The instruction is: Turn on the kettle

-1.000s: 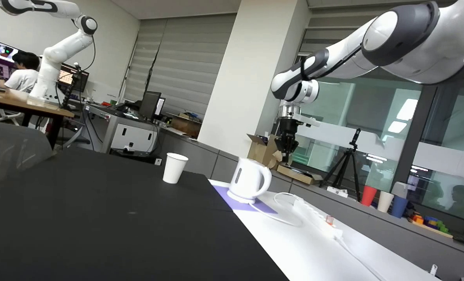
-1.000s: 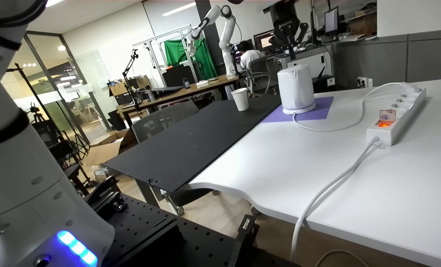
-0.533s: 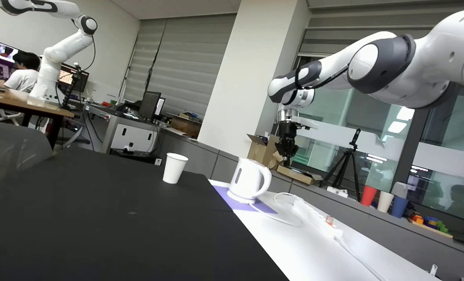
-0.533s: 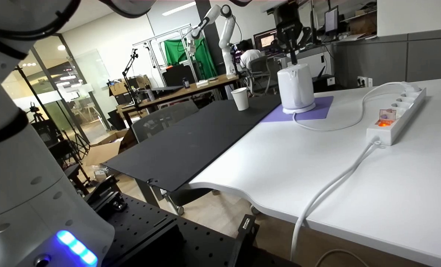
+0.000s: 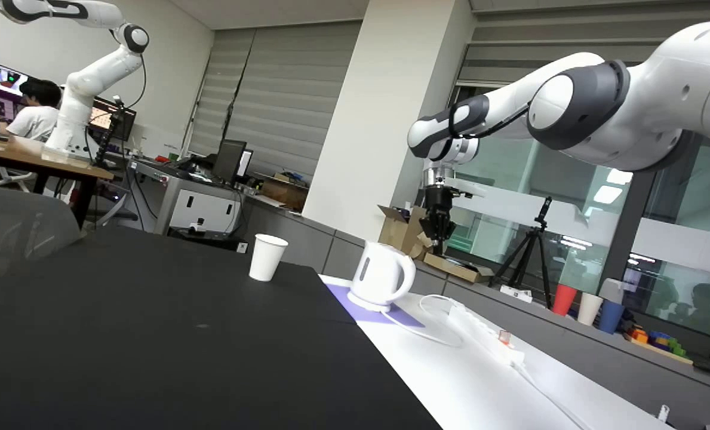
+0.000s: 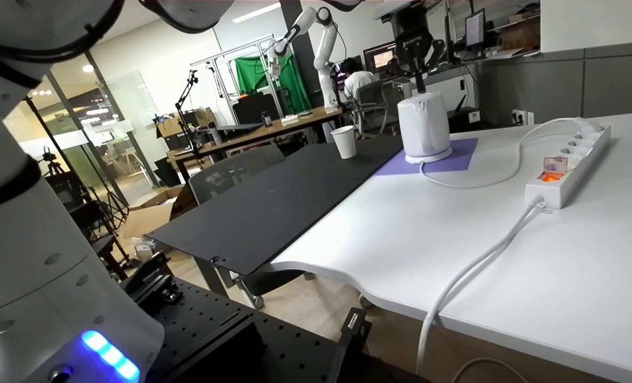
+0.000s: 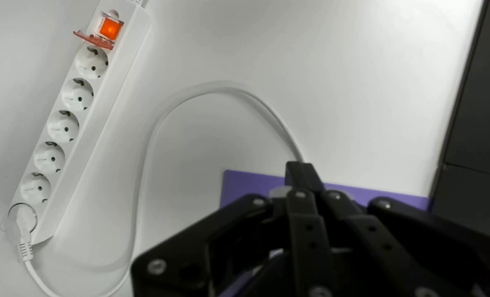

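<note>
White surface (image 6: pixel 379 229), with window blinds (image 5: pixel 298 101) beyond, carried a power strip (image 7: pixel 83 117) and an electric kettle (image 6: pixel 424 127), the latter largely hidden in wrist view by clenched end effector (image 7: pixel 303 170).

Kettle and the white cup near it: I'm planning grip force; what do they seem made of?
Kettle: probably hard plastic, glossy white, with highlights on its smooth body. White cup: likely paper, matte without sharp highlights, with a rolled-looking rim; plastic is possible.

Kettle (image 6: pixel 426 128) mostly hidden behind fingers (image 7: pixel 301 206) in wrist view; purple mat (image 7: pixel 245 184) pt. hidden; finger/kettle contact unclear.
</note>
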